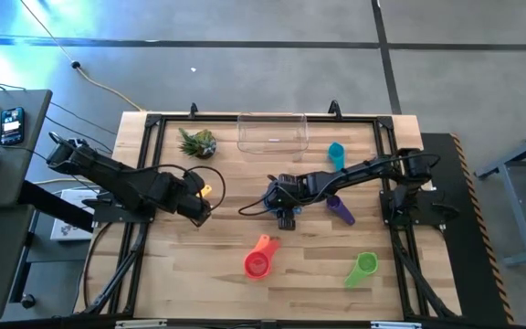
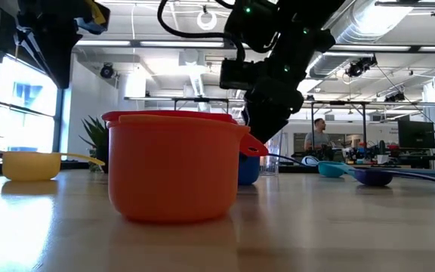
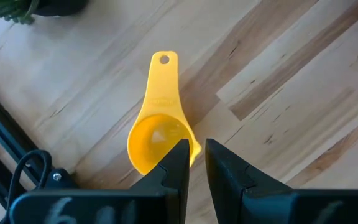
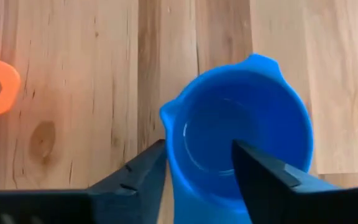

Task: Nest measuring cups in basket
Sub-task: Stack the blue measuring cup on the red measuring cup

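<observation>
The yellow cup (image 3: 157,134) lies upright on the table, and my left gripper (image 3: 196,158) hangs shut above its rim; the low view shows the yellow cup (image 2: 29,165) on the wood with that arm well above it. My right gripper (image 4: 197,162) is open at the blue cup (image 4: 241,137), one finger outside its wall and one over its hollow. The blue cup (image 2: 249,170) stands on the table. The clear basket (image 1: 272,131) sits at the far edge. Teal (image 1: 336,153), purple (image 1: 341,210) and green (image 1: 362,268) cups lie apart. The orange cup (image 2: 172,166) shows a red rim. My right gripper comes down from above with its fingers either side of the blue cup's wall (image 4: 169,140), close to a spout. I cannot tell whether a finger (image 4: 145,168) touches the wall. The cup stands upright on the table.
A small spiky green plant (image 1: 197,142) stands left of the basket at the far edge. Black frame rails (image 1: 144,164) run along the table's sides. A cable (image 1: 254,208) loops above the wood near my right gripper. Bare wood lies between the orange and green cups.
</observation>
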Controlling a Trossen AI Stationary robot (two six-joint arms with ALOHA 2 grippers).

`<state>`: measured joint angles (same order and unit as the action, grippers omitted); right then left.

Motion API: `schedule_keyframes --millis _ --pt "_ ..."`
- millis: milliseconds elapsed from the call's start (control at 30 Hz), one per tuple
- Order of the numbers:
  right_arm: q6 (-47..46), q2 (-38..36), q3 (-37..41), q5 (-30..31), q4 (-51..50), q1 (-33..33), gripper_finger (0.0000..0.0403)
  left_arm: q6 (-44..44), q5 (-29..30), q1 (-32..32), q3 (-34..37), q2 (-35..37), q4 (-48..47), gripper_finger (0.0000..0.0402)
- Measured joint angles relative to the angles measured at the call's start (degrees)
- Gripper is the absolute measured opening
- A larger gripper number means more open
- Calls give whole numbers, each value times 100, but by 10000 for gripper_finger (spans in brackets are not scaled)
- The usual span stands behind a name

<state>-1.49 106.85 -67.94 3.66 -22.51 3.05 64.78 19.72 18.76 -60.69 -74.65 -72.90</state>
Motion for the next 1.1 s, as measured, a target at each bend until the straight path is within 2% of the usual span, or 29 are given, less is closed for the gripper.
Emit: schedule_keyframes --millis 467,800,1100 --pt "-101 11 0 -120 -124 2 12 57 69 0 0 0 -4 42" --pt "171 -192 9 -219 -302 96 5 566 -126 0 0 0 132 41" --pt "1061 -746 -108 -323 -391 770 2 1192 -578 2 -2 -3 779 41"
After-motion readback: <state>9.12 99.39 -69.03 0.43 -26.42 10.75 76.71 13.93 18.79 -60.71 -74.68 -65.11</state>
